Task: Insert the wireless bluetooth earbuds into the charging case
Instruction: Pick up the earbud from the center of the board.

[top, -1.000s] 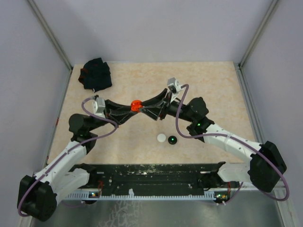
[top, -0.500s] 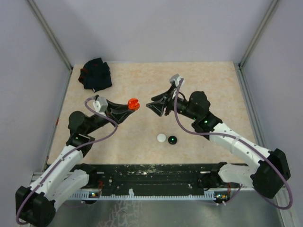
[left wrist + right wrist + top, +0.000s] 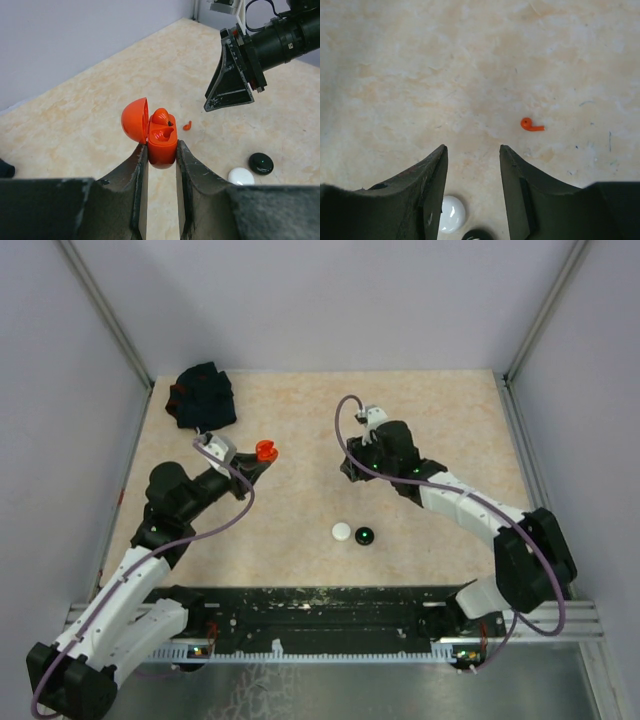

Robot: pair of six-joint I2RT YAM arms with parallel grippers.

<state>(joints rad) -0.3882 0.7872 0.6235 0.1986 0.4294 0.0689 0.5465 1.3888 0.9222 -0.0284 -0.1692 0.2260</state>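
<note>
My left gripper [image 3: 262, 456] is shut on the orange-red charging case [image 3: 162, 141] and holds it above the table. Its lid [image 3: 135, 120] is open, and one orange-red earbud [image 3: 161, 116] sits in the case. A second tiny orange-red earbud [image 3: 531, 125] lies loose on the table, also seen in the left wrist view [image 3: 187, 126]. My right gripper [image 3: 472, 147] is open and empty. It points down at the table, with the loose earbud just ahead and to the right of its fingertips. It also shows in the top view [image 3: 350, 468].
A white disc [image 3: 342, 531] and a black disc [image 3: 364, 535] lie side by side near the table's middle front, just on the near side of my right fingers [image 3: 451, 213]. A black fabric bundle [image 3: 203, 396] lies at the back left. Walls enclose the table.
The two grippers, which met at the case, have drawn apart. My left gripper moved left with the case. My right gripper pulled back and tipped down toward the table.
</note>
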